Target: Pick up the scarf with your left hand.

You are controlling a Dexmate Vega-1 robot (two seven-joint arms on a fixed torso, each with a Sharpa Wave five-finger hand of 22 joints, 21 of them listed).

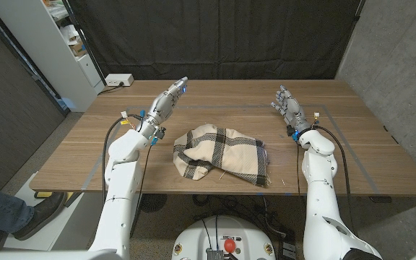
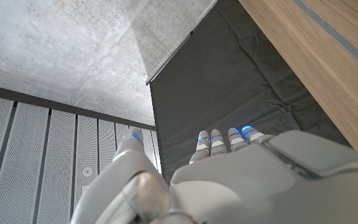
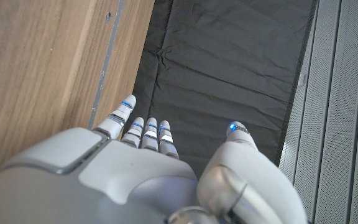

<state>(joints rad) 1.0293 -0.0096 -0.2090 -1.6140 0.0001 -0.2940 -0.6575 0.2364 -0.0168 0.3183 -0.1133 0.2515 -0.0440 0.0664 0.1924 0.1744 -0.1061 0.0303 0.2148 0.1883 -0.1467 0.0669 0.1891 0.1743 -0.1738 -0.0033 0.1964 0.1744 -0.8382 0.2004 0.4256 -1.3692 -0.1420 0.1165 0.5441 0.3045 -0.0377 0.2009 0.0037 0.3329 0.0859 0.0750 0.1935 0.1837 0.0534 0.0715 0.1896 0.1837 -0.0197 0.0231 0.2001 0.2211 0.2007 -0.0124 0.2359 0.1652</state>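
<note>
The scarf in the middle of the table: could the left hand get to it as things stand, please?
Probably yes. The left hand is open with nothing in it, and only bare table lies between it and the scarf.

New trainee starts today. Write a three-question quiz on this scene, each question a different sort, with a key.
1. True or false: the left hand already holds the scarf.
2. Multiple choice: where does the scarf lie? A) at the table's far edge, B) near the table's front edge, between the two arms, C) on the floor.
3. Fill in: the scarf is cream with dark ____ stripes forming a pattern.

Key:
1. False; the left hand is raised with fingers stretched out, apart from the scarf, and the right hand is open too.
2. B.
3. Plaid (checked).
</note>
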